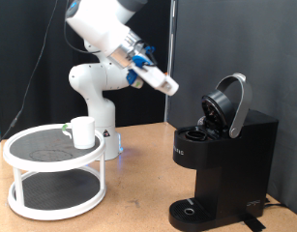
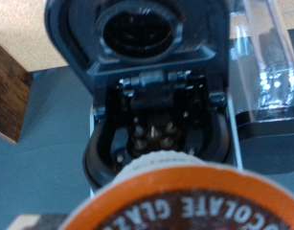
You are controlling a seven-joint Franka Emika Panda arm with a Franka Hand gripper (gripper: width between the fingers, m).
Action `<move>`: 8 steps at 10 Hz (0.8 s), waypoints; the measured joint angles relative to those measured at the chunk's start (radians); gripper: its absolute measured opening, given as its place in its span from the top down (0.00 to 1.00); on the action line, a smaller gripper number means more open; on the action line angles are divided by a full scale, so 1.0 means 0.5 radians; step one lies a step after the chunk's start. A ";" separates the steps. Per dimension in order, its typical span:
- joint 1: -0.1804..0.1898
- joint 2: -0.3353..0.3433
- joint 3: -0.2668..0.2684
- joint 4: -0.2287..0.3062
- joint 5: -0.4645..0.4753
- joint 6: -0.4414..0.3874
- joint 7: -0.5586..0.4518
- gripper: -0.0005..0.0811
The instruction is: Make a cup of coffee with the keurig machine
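Observation:
The keurig machine (image 1: 223, 155) stands at the exterior view's right with its domed lid (image 1: 230, 101) raised; its pod chamber (image 2: 156, 144) is open and empty. My gripper (image 1: 165, 83) hangs in the air up and to the exterior view's left of the lid, shut on a coffee pod (image 2: 185, 206) with an orange-brown lettered top. In the wrist view the pod fills the near edge, just short of the chamber, and my fingers are hidden. The white cup (image 1: 82, 131) stands on a round white stand at the exterior view's left, far from the gripper.
The two-tier round stand (image 1: 53, 164) sits on the wooden table beside the arm's base (image 1: 95, 97). The machine's clear water tank (image 2: 266, 67) is at its side. Black curtains hang behind.

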 joint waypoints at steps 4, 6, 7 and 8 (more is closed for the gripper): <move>0.032 0.014 0.166 0.044 -0.061 0.180 0.063 0.58; 0.032 0.017 0.164 0.034 -0.020 0.202 0.029 0.58; 0.034 0.029 0.174 0.022 -0.003 0.271 0.016 0.59; 0.038 0.055 0.197 0.013 -0.004 0.341 0.016 0.59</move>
